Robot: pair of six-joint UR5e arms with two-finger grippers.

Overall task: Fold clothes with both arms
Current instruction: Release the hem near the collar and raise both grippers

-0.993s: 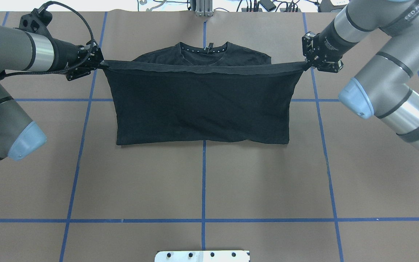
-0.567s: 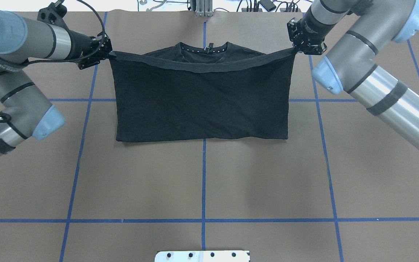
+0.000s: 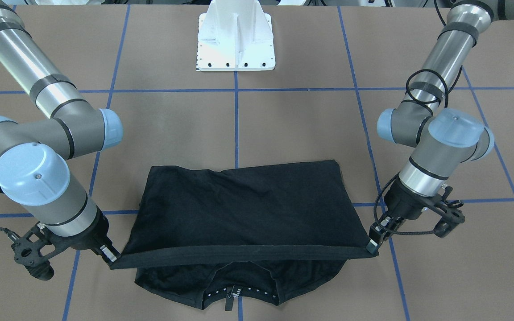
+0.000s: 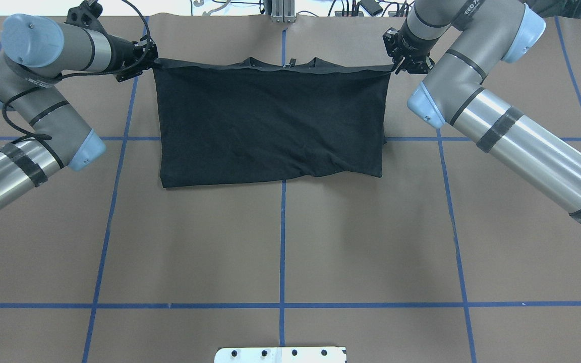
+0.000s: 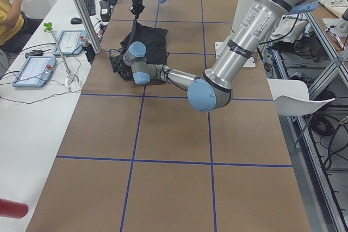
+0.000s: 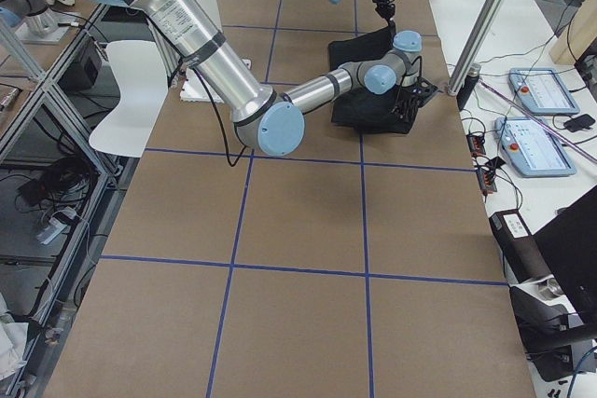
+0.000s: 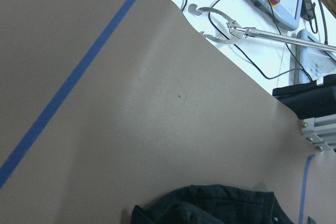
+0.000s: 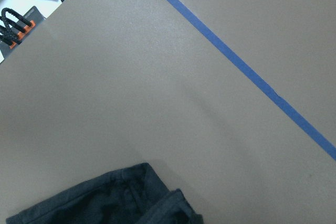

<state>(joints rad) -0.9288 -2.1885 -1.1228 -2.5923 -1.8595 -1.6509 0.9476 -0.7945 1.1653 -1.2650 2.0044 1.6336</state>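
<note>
The black T-shirt (image 4: 270, 121) lies on the brown table, its lower half drawn over the upper half. Its hem is stretched taut in the air between the two grippers, just above the collar (image 3: 234, 294). My left gripper (image 4: 152, 61) is shut on one hem corner, also seen on the right side from the front. The right gripper (image 4: 395, 68) is shut on the other corner, and it shows on the left side there. The chest graphic is hidden. Dark shirt fabric (image 7: 210, 205) fills the bottom of each wrist view, as does shirt cloth (image 8: 105, 198).
The white mounting base (image 3: 235, 40) stands at the robot's side of the table. Blue tape lines (image 4: 282, 242) grid the brown surface. Past the far edge are cables and control pendants (image 5: 32, 69) on a white bench, where a person (image 5: 11, 14) sits.
Both grippers have carried the hem away from the robot toward the collar. The folded layer now covers almost the whole upper shirt, and the hem line has pulled straight.
</note>
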